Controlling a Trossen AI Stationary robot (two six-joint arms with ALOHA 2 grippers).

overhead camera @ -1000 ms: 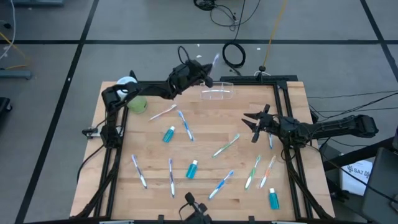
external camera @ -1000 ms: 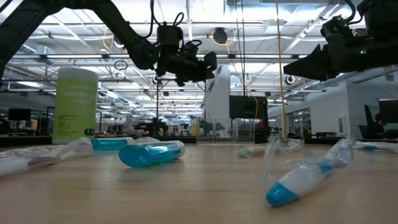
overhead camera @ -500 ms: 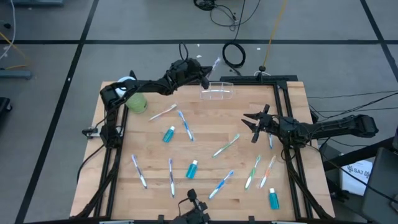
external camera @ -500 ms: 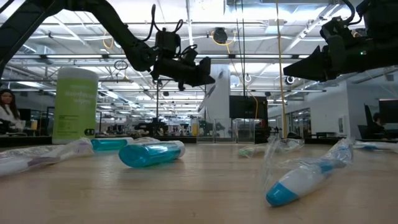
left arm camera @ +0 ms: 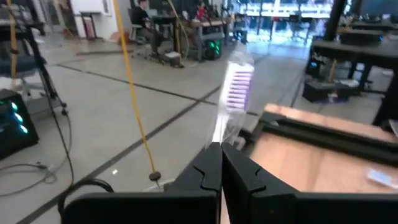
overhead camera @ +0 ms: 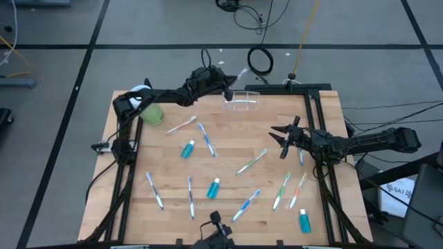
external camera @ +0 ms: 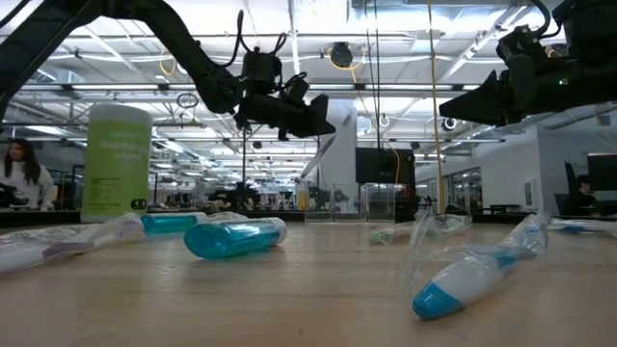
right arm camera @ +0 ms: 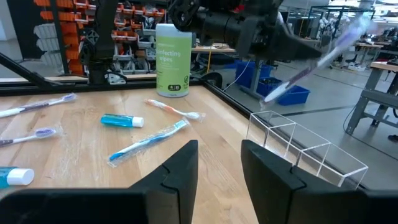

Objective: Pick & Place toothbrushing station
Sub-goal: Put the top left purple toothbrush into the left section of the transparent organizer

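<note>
My left gripper [overhead camera: 226,88] hovers at the table's far edge, next to a clear plastic holder [overhead camera: 241,102], and is shut on a wrapped toothbrush [overhead camera: 241,72] with purple bristles [left arm camera: 238,84]. My right gripper [overhead camera: 282,142] hangs open and empty above the table's right side; its fingers also show in its wrist view [right arm camera: 217,168]. Several other toothbrushes lie flat on the wood, among them a blue one [overhead camera: 205,138], a white one [overhead camera: 181,125] and a green one [overhead camera: 251,163]. Teal white-capped tubes [overhead camera: 187,149] [overhead camera: 214,187] [overhead camera: 304,221] lie among them. My left gripper pinches the toothbrush's handle [left arm camera: 217,140] between its two fingers, below the head. The bristle end sticks out past the fingertips, up and away from the table. The other end [right arm camera: 270,94] slants down behind the fingers. The toothbrush is lifted clear of the table and the holder.
A large green white-lidded canister [overhead camera: 151,114] stands at the far left, also in the low view [external camera: 118,164]. Black rails [overhead camera: 315,104] run along the table's right side. A person [external camera: 19,178] shows in the room behind.
My left gripper has gone a little toward the clear holder and down, tipping its fingers lower, with the toothbrush still in its hold and clear of the table.
</note>
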